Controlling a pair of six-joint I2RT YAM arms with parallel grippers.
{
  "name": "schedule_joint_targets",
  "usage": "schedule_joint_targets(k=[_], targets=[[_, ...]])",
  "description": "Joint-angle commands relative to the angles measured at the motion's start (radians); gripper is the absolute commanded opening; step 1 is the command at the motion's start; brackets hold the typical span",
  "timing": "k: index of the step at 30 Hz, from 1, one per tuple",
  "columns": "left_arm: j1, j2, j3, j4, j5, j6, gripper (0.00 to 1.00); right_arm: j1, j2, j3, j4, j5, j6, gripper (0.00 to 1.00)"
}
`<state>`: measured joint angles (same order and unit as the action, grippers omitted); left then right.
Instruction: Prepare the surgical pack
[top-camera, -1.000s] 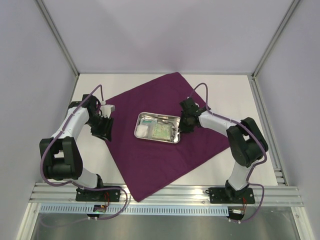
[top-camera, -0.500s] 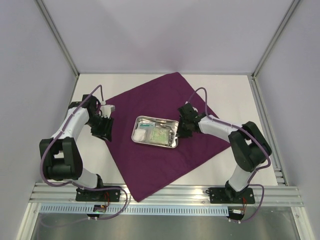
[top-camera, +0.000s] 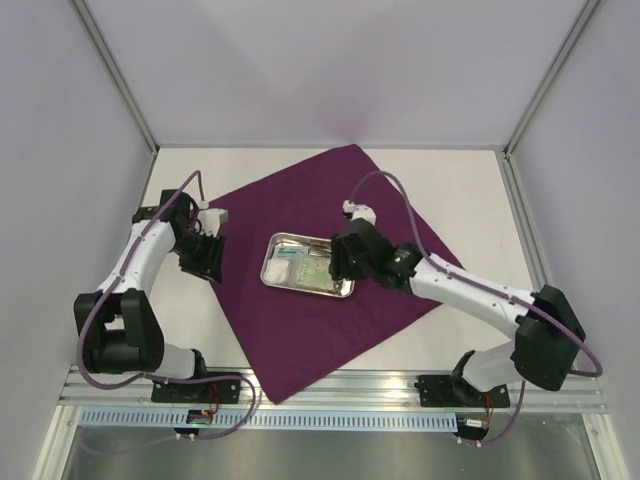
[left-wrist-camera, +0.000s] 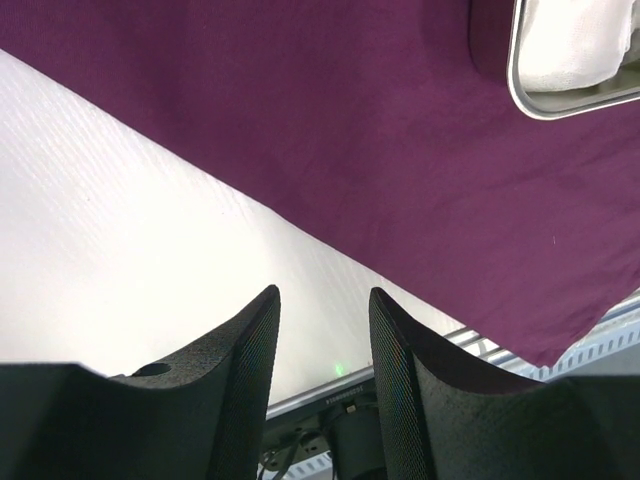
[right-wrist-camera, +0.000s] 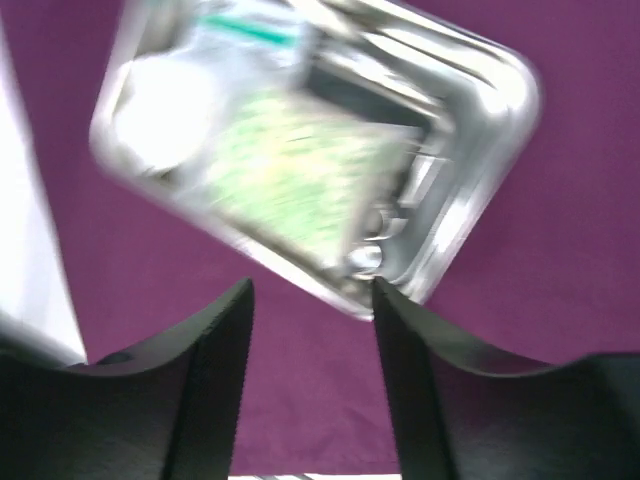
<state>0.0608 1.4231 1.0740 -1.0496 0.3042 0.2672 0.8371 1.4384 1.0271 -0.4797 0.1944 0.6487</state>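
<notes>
Your right tool, fingers spread, has nudged the loaded steel tray leftward toward the middle of the purple sheet, readying it for wrapping, while your left tool, likewise spread, hovers over the sheet's left edge.

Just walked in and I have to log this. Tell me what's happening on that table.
The right pincer, open, is at the right end of the steel tray, which sits on the flat purple sheet with gauze and packets inside; whether it touches is unclear. The left pincer hangs open and empty by the sheet's left edge. Nothing is wrapped yet.
</notes>
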Motion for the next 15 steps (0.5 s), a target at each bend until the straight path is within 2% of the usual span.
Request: schedule_joint_targets(k=[1,5,6,9,15], targets=[[0.004,-0.056,0.012,-0.023,-0.002,0.000,0.50,0.230,-0.058,0.037,0.054,0.036,-0.304,0.55],[0.005,-0.075,0.032,-0.062,-0.026,0.015,0.50,0.445,0.043,0.089,0.087,-0.148,-0.492,0.55],[0.005,-0.079,0.033,-0.067,-0.034,0.023,0.50,0.524,0.071,0.105,0.089,-0.159,-0.517,0.54],[0.005,-0.089,0.043,-0.085,-0.065,0.027,0.50,0.650,0.181,0.174,0.076,-0.218,-0.592,0.54],[0.005,-0.118,0.043,-0.099,-0.082,0.018,0.50,0.743,0.296,0.182,0.108,-0.274,-0.633,0.53]])
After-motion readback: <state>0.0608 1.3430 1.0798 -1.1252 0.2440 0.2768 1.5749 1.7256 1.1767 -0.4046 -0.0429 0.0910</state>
